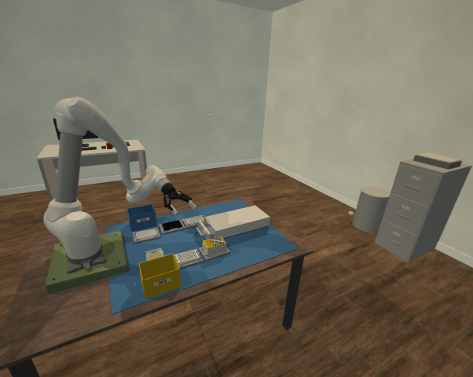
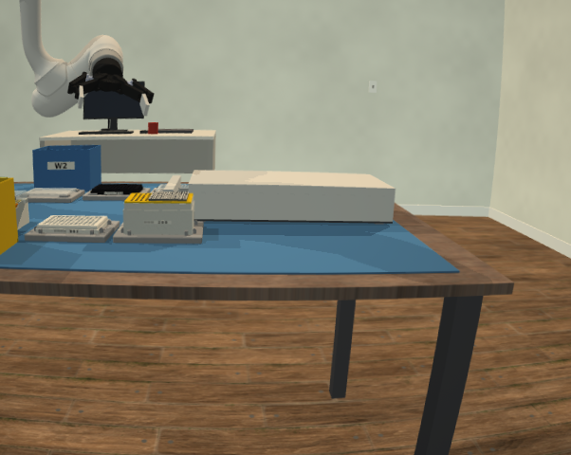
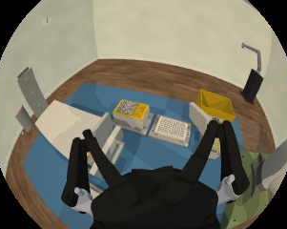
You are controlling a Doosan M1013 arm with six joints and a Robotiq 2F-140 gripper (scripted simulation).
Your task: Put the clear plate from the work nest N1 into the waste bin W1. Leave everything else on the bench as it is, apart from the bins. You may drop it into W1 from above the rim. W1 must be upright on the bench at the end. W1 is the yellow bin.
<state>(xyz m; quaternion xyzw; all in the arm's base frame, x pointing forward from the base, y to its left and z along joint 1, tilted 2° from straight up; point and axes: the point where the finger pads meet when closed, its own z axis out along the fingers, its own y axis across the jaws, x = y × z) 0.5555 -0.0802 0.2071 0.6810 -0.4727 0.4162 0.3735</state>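
Yellow bin W1 (image 1: 159,276) stands upright at the blue mat's (image 1: 249,247) near-left edge, the clear plate (image 1: 155,254) on its nest just behind it. Further right the gripper (image 1: 182,203) hangs above the back row, jaws fully spread, holding nothing.

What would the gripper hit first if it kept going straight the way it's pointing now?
Probably the blue mat near the yellow-topped box. The open gripper tilts down and forward over the bench, empty, and the wrist view centres on that area. Depth is unclear, so this is tentative.
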